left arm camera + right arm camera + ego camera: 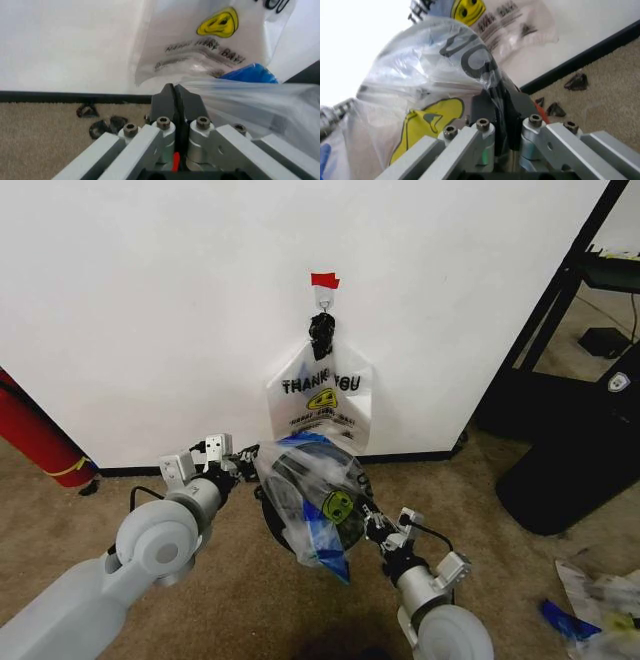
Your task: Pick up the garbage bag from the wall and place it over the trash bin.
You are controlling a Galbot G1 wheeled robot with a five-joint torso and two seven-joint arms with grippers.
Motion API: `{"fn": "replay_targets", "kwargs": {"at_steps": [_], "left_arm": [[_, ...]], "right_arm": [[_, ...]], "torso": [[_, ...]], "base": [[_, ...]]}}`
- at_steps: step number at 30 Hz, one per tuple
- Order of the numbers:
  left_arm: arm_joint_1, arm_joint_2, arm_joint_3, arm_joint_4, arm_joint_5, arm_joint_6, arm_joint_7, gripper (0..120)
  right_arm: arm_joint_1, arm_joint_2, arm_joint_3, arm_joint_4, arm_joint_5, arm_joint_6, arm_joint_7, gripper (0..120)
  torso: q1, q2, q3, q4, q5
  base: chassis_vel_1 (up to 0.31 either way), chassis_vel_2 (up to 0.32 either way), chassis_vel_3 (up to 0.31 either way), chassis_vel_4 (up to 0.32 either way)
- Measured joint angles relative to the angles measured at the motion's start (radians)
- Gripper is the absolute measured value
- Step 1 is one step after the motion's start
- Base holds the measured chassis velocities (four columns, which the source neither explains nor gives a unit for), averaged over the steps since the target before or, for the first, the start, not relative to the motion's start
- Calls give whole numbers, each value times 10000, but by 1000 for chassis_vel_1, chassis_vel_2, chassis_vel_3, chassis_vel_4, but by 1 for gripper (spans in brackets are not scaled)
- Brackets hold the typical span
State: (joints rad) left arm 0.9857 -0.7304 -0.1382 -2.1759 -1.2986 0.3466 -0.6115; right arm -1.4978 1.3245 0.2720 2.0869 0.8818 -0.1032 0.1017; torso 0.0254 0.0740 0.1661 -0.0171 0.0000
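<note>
The garbage bag (312, 498), clear film with blue edges and a yellow smiley, is stretched between my two grippers over the round black trash bin (268, 515), close to the white wall (150, 310). My left gripper (245, 458) is shut on the bag's left edge; in the left wrist view its fingers (165, 98) pinch the film (260, 101). My right gripper (372, 520) is shut on the right edge, fingers (482, 107) closed under the plastic (430, 75). A second printed bag (322, 405) without blue hangs from the red-taped hook (324, 282).
A red cylinder (35, 435) leans at the far left by the baseboard. A black frame (560, 290) and a large dark object (575, 470) stand at the right. Plastic litter (600, 605) lies at lower right. Small dark scraps (100, 125) lie on the carpet.
</note>
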Motion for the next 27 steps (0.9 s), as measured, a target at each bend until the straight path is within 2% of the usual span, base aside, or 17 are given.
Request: {"fn": "replay_targets", "kwargs": {"at_steps": [9, 18, 19, 21, 22, 25, 27], "left_arm": [[372, 16, -179, 88, -21, -12, 204, 0], [627, -53, -277, -134, -35, 75, 236, 0], [648, -97, -281, -261, -35, 180, 160, 7], [657, -112, -294, -332, -33, 225, 136, 8], [681, -154, -377, -529, -17, 327, 65, 16], [759, -174, -650, -831, 37, 465, -45, 28], [786, -167, -712, -892, 46, 480, -58, 30]], "right_arm": [[32, 0, 314, -72, 741, 100, -73, 1], [121, 83, 205, -141, 607, 183, 23, 1], [142, 113, 171, -180, 502, 215, 69, 1], [156, 130, 152, -201, 452, 230, 87, 1], [192, 174, 112, -256, 371, 256, 144, 1], [273, 263, 71, -308, 334, 278, 233, 1], [295, 278, 67, -321, 332, 279, 249, 1]], "torso": [[0, 0, 0, -1, 0], [0, 0, 0, 0, 1], [0, 0, 0, 0, 0], [0, 0, 0, 0, 0], [0, 0, 0, 0, 0], [0, 0, 0, -1, 0], [0, 0, 0, 0, -1]], "base": [[0, 0, 0, 0], [0, 0, 0, 0], [0, 0, 0, 0], [0, 0, 0, 0], [0, 0, 0, 0], [0, 0, 0, 0], [0, 0, 0, 0]]}}
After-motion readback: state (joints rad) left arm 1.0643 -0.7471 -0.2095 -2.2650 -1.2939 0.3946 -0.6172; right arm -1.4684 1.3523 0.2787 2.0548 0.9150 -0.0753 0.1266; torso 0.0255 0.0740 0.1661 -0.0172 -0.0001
